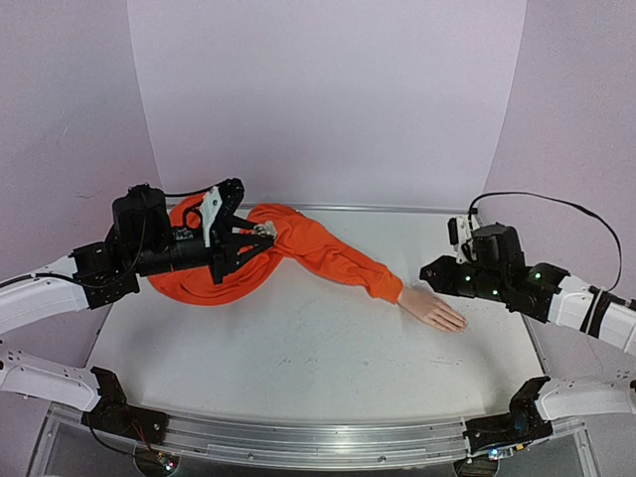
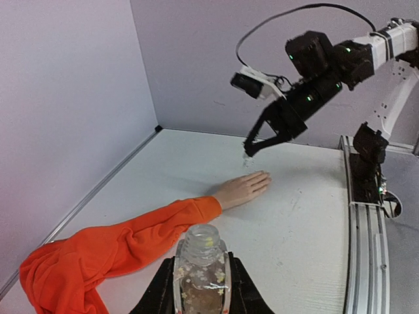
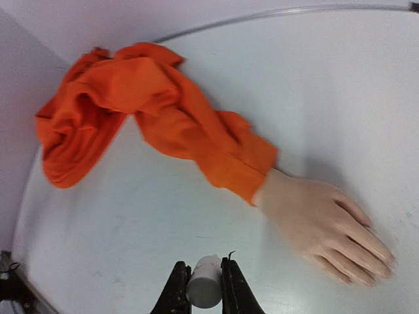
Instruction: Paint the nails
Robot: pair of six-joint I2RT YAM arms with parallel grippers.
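Mannequin hand [image 1: 432, 310] on table [image 1: 298, 358], sleeve [image 1: 308, 246] trailing rear-left, bottle [image 2: 201, 252] in left hand [image 2: 201, 294], cap [image 3: 204, 291] in right hand [image 3: 201, 268]

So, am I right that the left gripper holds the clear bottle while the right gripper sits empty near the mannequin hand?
Not quite: the right gripper is not empty. The right wrist view shows it shut on a white cap. The left gripper does hold the clear bottle, and the mannequin hand lies nearby.

Crumpled orange sleeve [image 1: 318, 248] on white table [image 1: 298, 343], far L.
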